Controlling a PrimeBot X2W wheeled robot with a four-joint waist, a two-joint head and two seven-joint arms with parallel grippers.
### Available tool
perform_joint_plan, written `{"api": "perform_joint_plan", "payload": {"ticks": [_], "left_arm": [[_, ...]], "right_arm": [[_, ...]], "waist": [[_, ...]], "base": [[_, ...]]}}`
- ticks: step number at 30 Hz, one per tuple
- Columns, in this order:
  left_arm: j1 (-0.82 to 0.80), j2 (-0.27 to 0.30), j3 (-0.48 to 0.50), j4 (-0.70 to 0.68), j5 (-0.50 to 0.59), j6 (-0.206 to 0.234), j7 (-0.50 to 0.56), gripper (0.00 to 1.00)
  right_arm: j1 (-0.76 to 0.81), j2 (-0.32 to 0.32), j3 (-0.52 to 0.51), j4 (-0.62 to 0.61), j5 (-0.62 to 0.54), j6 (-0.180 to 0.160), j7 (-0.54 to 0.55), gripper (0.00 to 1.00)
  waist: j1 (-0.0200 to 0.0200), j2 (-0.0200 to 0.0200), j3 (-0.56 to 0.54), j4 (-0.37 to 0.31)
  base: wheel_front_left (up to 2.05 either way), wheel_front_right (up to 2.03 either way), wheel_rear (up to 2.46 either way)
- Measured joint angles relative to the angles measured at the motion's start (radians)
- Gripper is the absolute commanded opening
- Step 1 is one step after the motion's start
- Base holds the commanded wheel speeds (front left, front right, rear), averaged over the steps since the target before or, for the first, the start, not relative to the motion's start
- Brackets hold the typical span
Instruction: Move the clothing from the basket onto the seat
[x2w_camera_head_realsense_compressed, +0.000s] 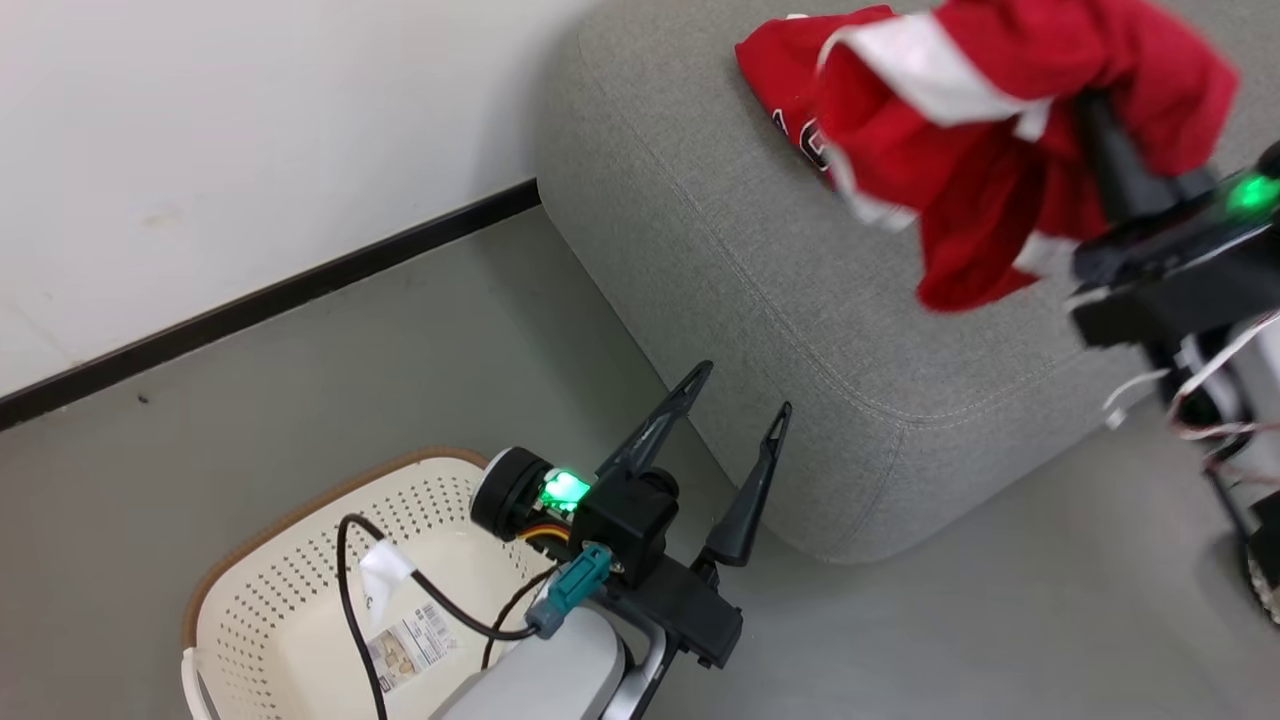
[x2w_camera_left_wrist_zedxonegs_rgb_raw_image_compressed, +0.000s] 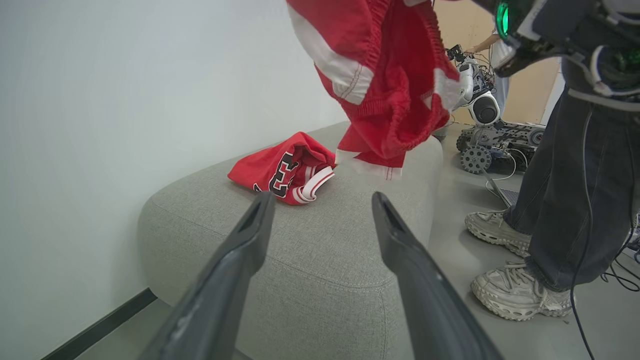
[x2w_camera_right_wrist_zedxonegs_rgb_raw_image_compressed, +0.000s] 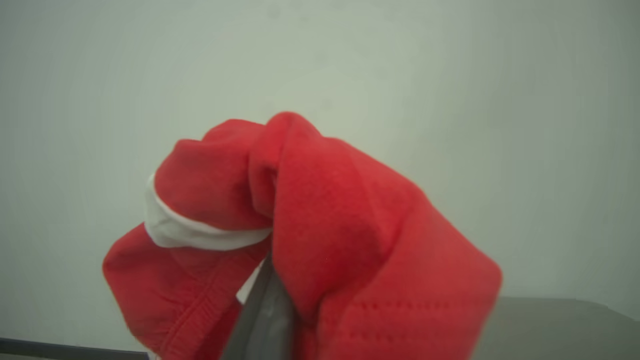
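My right gripper is shut on a red garment with a wide white stripe, which hangs bunched in the air over the grey seat. The same cloth wraps the right gripper's fingers in the right wrist view. A red jersey with black-and-white numbers lies crumpled on the seat's top near the wall, and the striped garment dangles just beyond it. My left gripper stands open and holds nothing, low beside the seat's corner. The cream basket sits on the floor at lower left with a label sticker inside.
A person's dark trouser legs and pale shoes stand on the floor right of the seat. A small tracked robot and cables lie behind them. A white wall with a black skirting runs behind the basket and seat.
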Motion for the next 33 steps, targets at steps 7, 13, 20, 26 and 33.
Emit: {"api": "perform_joint_plan", "payload": {"ticks": [7,13,20,26,33], "left_arm": [[-0.016,0.001,-0.025,0.000,0.000,0.002,0.000,1.00],[-0.058,0.004,-0.059,0.000,0.001,0.009,0.000,1.00],[-0.101,0.005,-0.099,0.004,0.001,0.011,0.000,1.00],[-0.140,0.007,-0.132,0.010,0.001,0.018,0.000,1.00],[-0.197,0.008,-0.170,0.003,0.000,0.026,0.000,1.00]], "right_arm": [[-0.113,-0.082,-0.071,0.059,0.001,0.000,0.000,0.00],[-0.193,-0.155,-0.122,0.131,0.017,0.000,0.000,0.00],[-0.256,-0.229,-0.167,0.192,0.040,0.000,0.000,0.00],[-0.333,-0.297,-0.192,0.266,0.061,0.000,0.000,0.00],[-0.450,-0.376,-0.218,0.365,0.066,0.000,0.000,0.00]], "waist": [[0.0000,0.0000,0.042,0.003],[0.0000,0.0000,0.092,0.008],[0.0000,0.0000,0.162,0.023],[0.0001,0.0000,0.228,0.048],[0.0002,0.0001,0.314,0.101]], "base": [[0.00,0.00,0.00],[0.00,0.00,0.00],[0.00,0.00,0.00],[0.00,0.00,0.00],[0.00,0.00,0.00]]}}
